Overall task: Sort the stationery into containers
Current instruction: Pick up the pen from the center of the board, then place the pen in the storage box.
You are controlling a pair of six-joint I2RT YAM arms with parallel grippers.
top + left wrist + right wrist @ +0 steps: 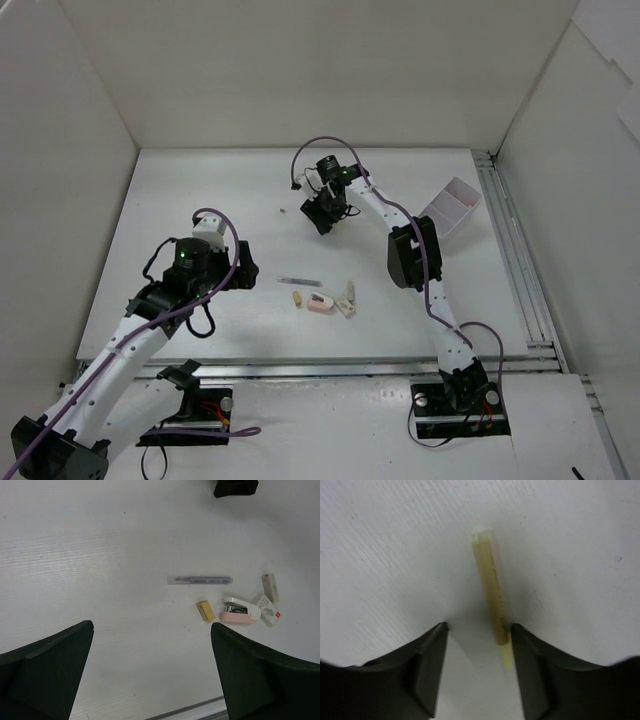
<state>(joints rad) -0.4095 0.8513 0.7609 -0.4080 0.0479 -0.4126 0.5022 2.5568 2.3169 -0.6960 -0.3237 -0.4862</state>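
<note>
So, right gripper [479, 627]: jaws apart, straddling yellow stick [490, 590], which lies flat on table [395, 540].
Left gripper [152, 625]: wide apart, holding nothing.
Purple pen [200, 580], tan block [205, 610]: near each other, mid-table.
Box [452, 205]: right edge.

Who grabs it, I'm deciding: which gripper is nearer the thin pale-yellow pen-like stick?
Right. The right gripper straddles the pale-yellow stick, a finger each side; the left gripper hangs well away, leftward.

The whole desk [230, 180] is viewed from high above and behind. The left wrist view is angled down from some way off, the purple stick [200, 580] being shared with the overhead view. The right wrist view is set close over the desk.
</note>
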